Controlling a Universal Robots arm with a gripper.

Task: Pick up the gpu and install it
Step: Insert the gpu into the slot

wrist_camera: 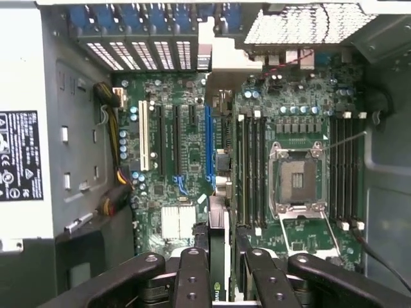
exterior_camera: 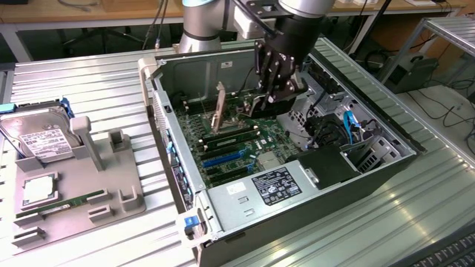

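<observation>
tool (exterior_camera: 276, 99): inside open PC case (exterior_camera: 386, 167), clamped on gpu (wrist_camera: 219, 256) top edge, fingers (wrist_camera: 192, 276) either side
gpu: standing on edge in tool, over motherboard (wrist_camera: 186, 147), in line w/ blue slot (wrist_camera: 207, 147)
room: narrow; RAM sticks (wrist_camera: 250, 167) just beside, CPU socket (wrist_camera: 295, 173) past them
far: rear bracket slots (wrist_camera: 141, 54) at case wall
bench (exterior_camera: 89, 83): hard drive (exterior_camera: 37, 139) on grey holder, exterior view's left, well apart
</observation>
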